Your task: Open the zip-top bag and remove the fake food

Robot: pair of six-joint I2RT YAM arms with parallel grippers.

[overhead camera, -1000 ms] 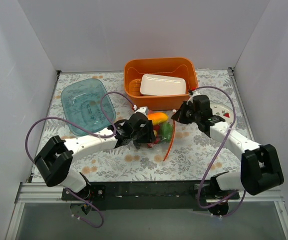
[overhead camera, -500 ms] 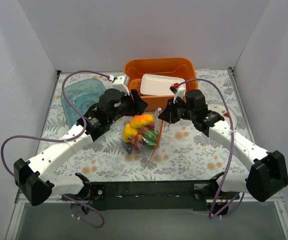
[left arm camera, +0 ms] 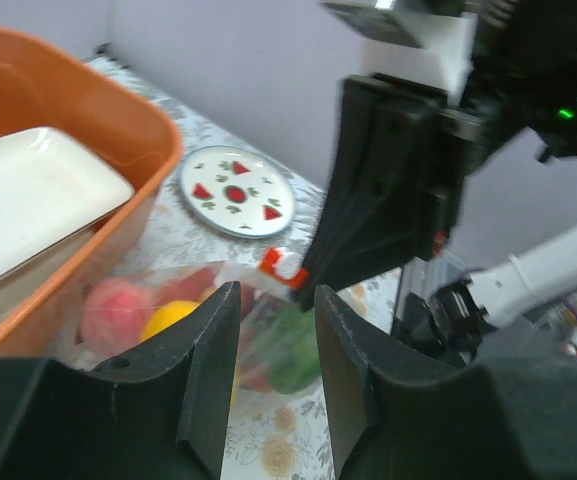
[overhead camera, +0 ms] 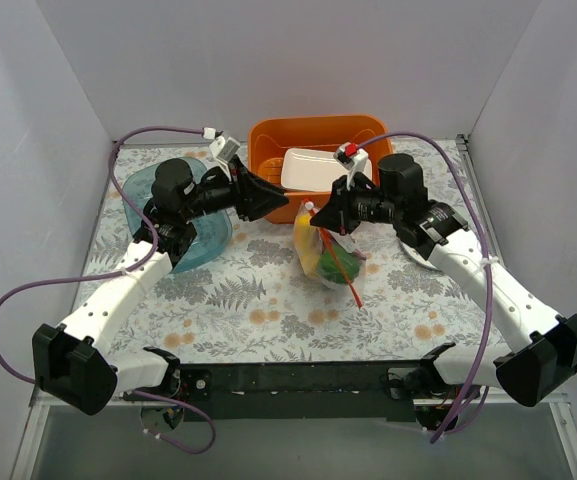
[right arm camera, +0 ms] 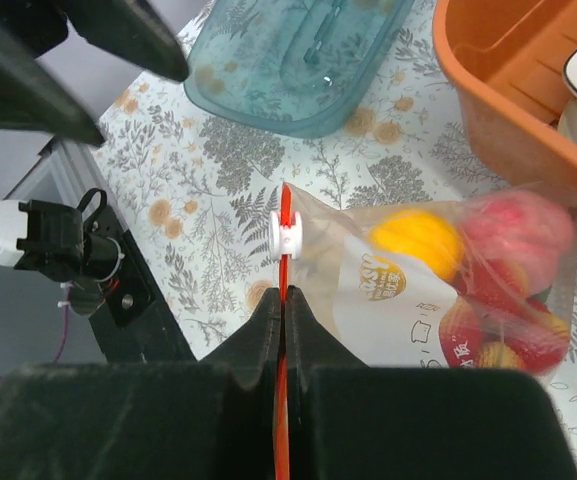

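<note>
Zip-top bag [overhead camera: 326, 258] hung mid-table, just before the orange basket [overhead camera: 268, 140] at the far edge, fake food [overhead camera: 308, 240] inside. Right gripper [overhead camera: 320, 213] clenched on its orange-red zip strip [right arm camera: 284, 255]. Left gripper [overhead camera: 271, 198] nearby, fingers slightly parted, empty.

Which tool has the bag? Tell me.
The right tool: shut on the zip-top bag's orange-red strip. The left tool is open, holding nothing.

Clear zip-top bag [right arm camera: 388, 290] hangs by its orange-red strip, fake food [right arm camera: 416, 243] inside.
</note>
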